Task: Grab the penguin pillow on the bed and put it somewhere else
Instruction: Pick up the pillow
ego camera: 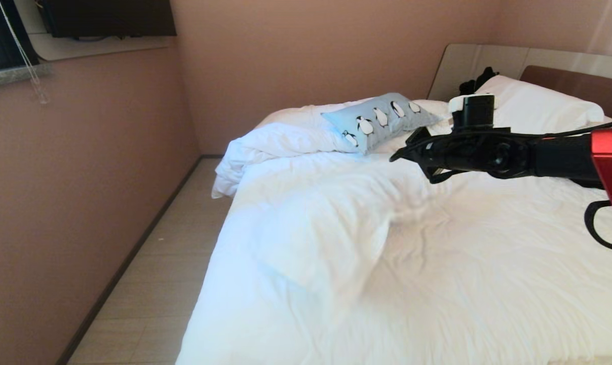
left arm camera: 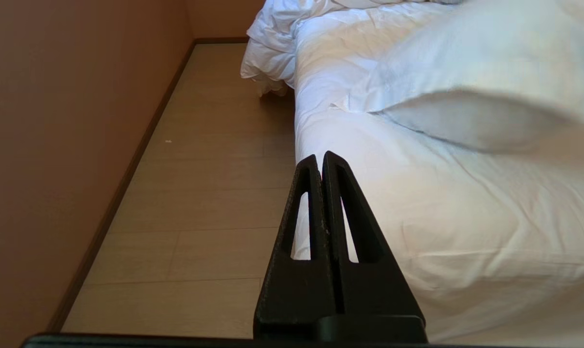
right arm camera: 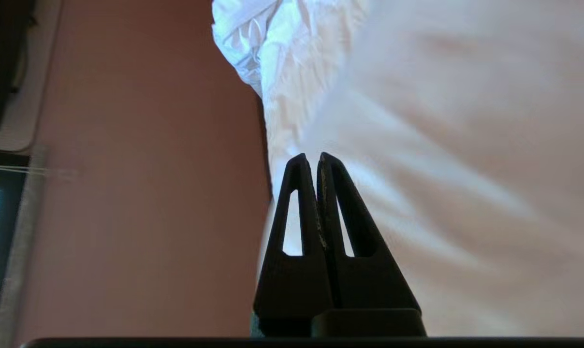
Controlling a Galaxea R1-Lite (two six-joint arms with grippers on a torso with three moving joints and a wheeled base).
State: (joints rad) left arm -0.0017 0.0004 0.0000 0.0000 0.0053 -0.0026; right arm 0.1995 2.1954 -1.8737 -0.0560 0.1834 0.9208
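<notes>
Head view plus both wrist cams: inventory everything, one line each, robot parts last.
penguin pillow: 1, light blue with black-and-white penguins, far end of the bed, on the bunched duvet
white pillow: 1, white, against the headboard
dark item: 1, black, behind the white pillow; cannot identify
bed: 1, rumpled white bedding
headboard: 1, brown and beige, far right
floor: 1, pale wood, left of bed
right gripper: 1, black, over the bed near the penguin pillow, jaws shut, empty
left gripper: 1, black, low beside the bed edge, jaws shut
</notes>
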